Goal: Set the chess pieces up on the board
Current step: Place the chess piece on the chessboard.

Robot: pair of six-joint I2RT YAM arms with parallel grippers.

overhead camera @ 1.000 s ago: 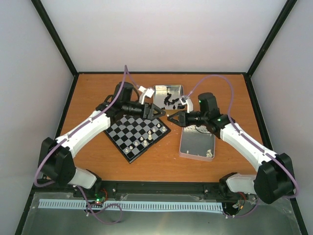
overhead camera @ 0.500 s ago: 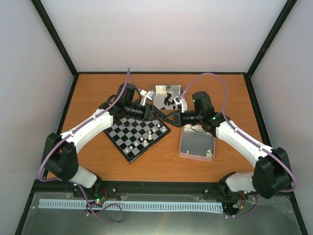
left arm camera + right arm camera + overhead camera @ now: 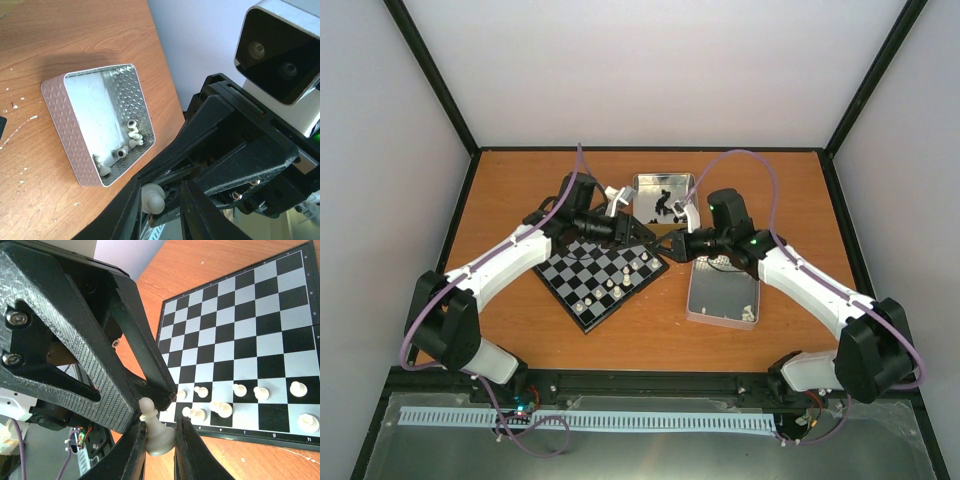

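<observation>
Right gripper (image 3: 160, 440) is clamped on the fat lower half of a cream piece (image 3: 156, 432), one finger on each side with no daylight between. The piece's little round head points away from that wrist, straight at the other arm.

The left gripper (image 3: 161, 192) is nose to nose with it, jaws drawn in around that head. From the left wrist view the head looks pressed against one finger, with a sliver of gap on the other side. So honestly I can't tell if the left one is actually squeezing or just framing it.

All this is happening up off the table, right by the right-hand corner of the board (image 3: 575, 275), which lies turned like a diamond in the top view. On the board, a handful of cream chessmen (image 3: 240, 389) are strung along the edge that runs down from that corner, in roughly two loose rows.

Just right of the board, near it but not touching, is a pink-sided tin (image 3: 715, 295) with a few loose cream pieces (image 3: 131, 137) huddled in one corner. Past the board's far side sits the far tin (image 3: 680, 182), shiny, with black chessmen (image 3: 665, 205) clumped inside. Everything rests on an orange wooden tabletop (image 3: 520, 180).
</observation>
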